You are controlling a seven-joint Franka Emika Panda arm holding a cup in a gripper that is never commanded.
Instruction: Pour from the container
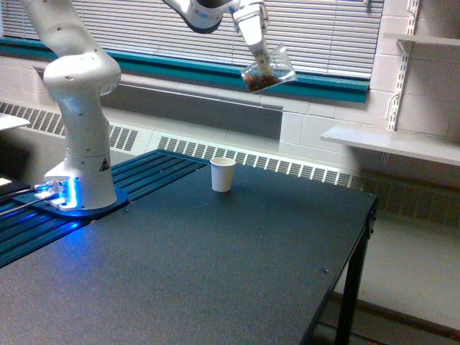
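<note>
The white Franka arm [75, 93] rises from its base at the exterior view's left, on a blue slatted platform [144, 176] where a blue light glows at its foot. Its upper links reach out of the top of the picture and come back down at the upper middle, where the gripper [260, 59] hangs high in front of the window blinds [316, 32].

The jaws are closed on the clear plastic cup [267, 72], gripping it at its upper left side. The cup is tilted, with its closed bottom down to the left and its open mouth up to the right. Brown granular bits [257, 82] lie heaped in the low left corner of the cup. The cup is held in the air, well above the tabletop [215, 273] and level with the teal window sill [187, 68] behind it.

A white paper cup [223, 174] stands upright on the far part of the dark tabletop, near its far edge, just beside the platform's right end. It is far below the clear cup and somewhat to its left in the exterior view. The two cups are well apart.

Behind the tabletop a long radiator grille [287, 167] runs along the wall. At the right a grey shelf [392, 144] sticks out from the wall on bracket rails.
</note>
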